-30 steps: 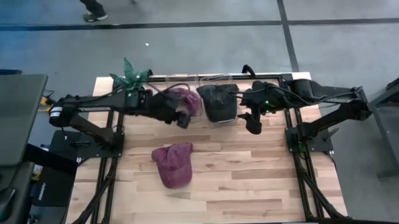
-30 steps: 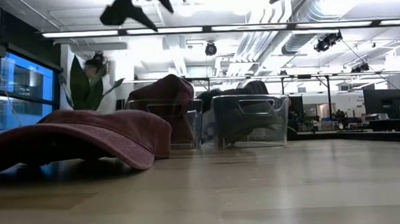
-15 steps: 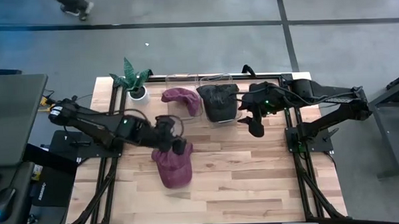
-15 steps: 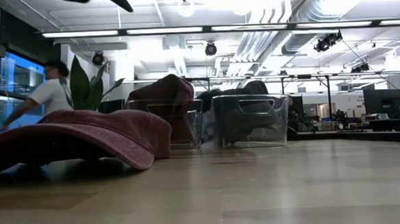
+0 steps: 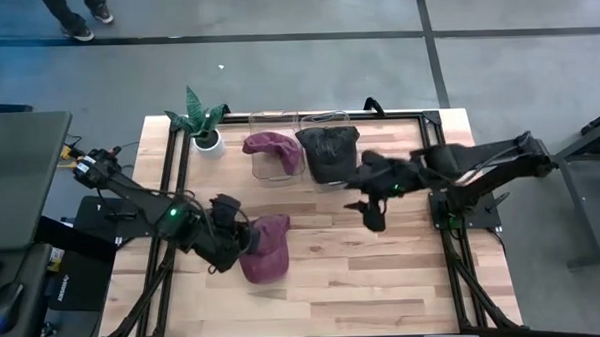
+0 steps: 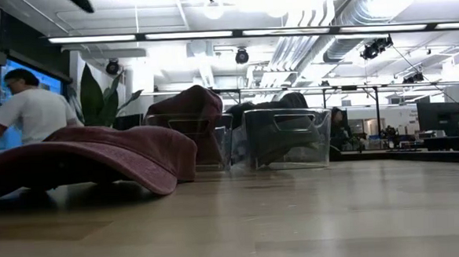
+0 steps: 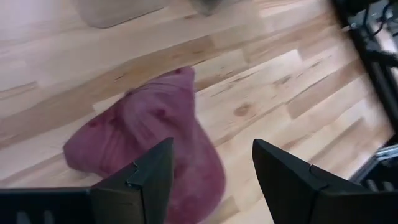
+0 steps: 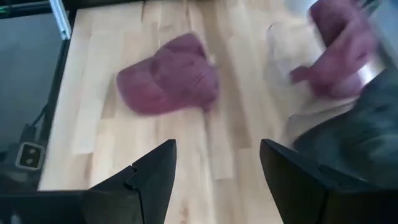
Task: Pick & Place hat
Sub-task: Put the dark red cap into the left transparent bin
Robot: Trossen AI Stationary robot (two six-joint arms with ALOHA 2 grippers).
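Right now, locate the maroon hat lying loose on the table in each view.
High: maroon hat left of centre, by the left arm.
Low: near left.
Left wrist: centre, just ahead of the fingers.
Right wrist: upper left.
Shared landmark: clear bin holding another maroon hat.

Far edge crowded: potted plant at far left, then two clear bins side by side, one holding a maroon hat, the other a dark hat. Loose maroon hat lies mid-table, left gripper at its left edge. Right gripper hangs right of centre. Near half of table bare wood, free passage
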